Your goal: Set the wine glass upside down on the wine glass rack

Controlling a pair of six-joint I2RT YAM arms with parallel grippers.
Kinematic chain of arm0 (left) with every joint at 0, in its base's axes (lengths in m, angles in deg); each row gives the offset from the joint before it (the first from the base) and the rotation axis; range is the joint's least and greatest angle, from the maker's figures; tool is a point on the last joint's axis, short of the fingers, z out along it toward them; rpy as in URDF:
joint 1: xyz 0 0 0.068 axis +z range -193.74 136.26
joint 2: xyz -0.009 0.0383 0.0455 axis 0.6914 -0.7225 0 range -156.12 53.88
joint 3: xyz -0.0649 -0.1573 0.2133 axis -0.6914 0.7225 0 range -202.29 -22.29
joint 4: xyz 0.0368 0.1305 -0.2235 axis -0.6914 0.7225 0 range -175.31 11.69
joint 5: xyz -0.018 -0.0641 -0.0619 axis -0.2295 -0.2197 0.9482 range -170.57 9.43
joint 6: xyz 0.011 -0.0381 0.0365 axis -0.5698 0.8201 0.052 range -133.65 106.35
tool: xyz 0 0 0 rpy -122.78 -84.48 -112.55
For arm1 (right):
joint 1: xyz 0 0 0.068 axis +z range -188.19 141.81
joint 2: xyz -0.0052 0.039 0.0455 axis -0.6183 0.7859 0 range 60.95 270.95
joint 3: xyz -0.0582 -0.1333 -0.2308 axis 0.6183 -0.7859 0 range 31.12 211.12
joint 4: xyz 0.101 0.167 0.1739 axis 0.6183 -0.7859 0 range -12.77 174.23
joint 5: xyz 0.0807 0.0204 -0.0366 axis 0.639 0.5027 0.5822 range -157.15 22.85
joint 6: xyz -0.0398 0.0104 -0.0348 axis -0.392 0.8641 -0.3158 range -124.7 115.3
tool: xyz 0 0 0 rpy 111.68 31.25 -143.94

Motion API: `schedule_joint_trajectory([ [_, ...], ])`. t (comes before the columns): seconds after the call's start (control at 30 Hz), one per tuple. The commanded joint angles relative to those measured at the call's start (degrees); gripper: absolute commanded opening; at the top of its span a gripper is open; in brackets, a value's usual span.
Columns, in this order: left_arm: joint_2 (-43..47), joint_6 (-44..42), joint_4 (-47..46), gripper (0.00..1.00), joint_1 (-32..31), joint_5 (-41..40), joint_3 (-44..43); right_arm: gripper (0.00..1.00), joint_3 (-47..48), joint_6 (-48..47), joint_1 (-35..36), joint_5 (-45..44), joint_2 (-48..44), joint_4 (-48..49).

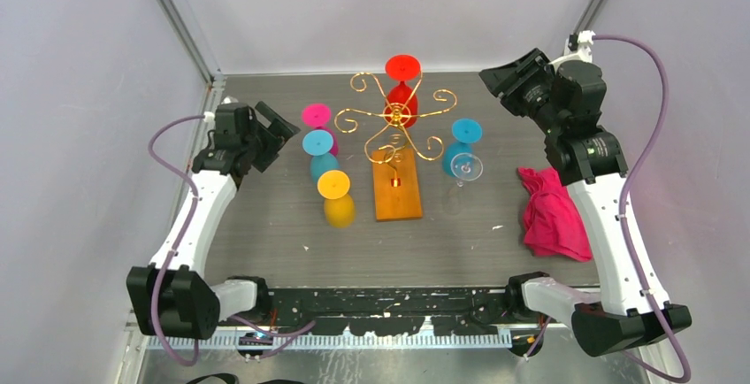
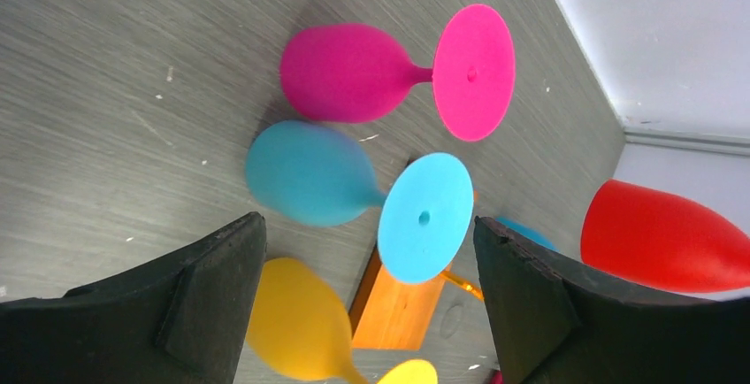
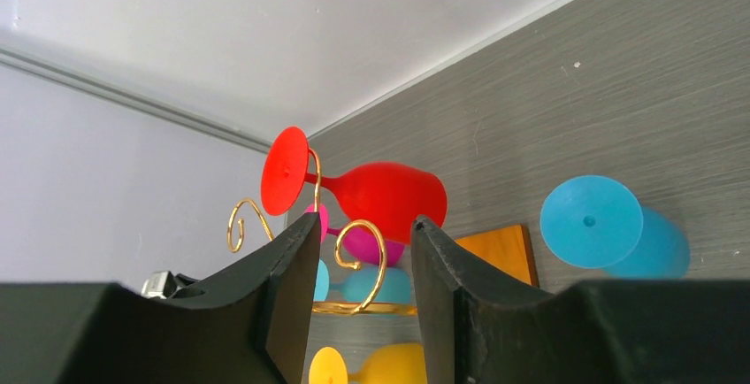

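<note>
Five coloured wine glasses share a grey table point(image 1: 265, 234) with the gold wire wine glass rack point(image 1: 395, 119), which stands mid-table on its orange-brown wooden base point(image 1: 398, 196). A red wine glass point(image 1: 402, 96) hangs upside down from a scroll arm on the rack's far side, foot uppermost. Left of the rack, a pink wine glass point(image 1: 317, 119), a blue wine glass point(image 1: 318, 147) and a yellow wine glass point(image 1: 335, 191) stand inverted in a close row running from far to near. A second blue wine glass point(image 1: 463, 136) stands inverted to the right. The left gripper point(image 2: 367, 218), jaws spread wide and empty, hovers just left of the row, its wrist camera framing the blue glass's foot between the fingers. The right gripper point(image 3: 367, 218), raised at the far right, has its jaws partway apart around nothing. A pink cloth point(image 1: 553, 211) lies crumpled beside the right arm.
</note>
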Motion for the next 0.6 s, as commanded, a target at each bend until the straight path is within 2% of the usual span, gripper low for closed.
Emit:
schedule_joint_trajectory([
  [0.0,-2.8,4.0,-12.2,0.87,0.3,3.3,0.9,0.48,0.6,-0.8,-0.2,-1.5,-1.0,3.1],
  [0.23,-6.8,8.1,-23.8,0.81,0.3,4.0,4.0,0.48,0.2,-1.2,-0.3,-1.5,-0.6,3.7],
  [0.57,-11.7,9.7,-32.5,0.74,0.3,4.7,5.1,0.47,-0.2,-1.5,-0.3,-1.9,0.1,4.5],
])
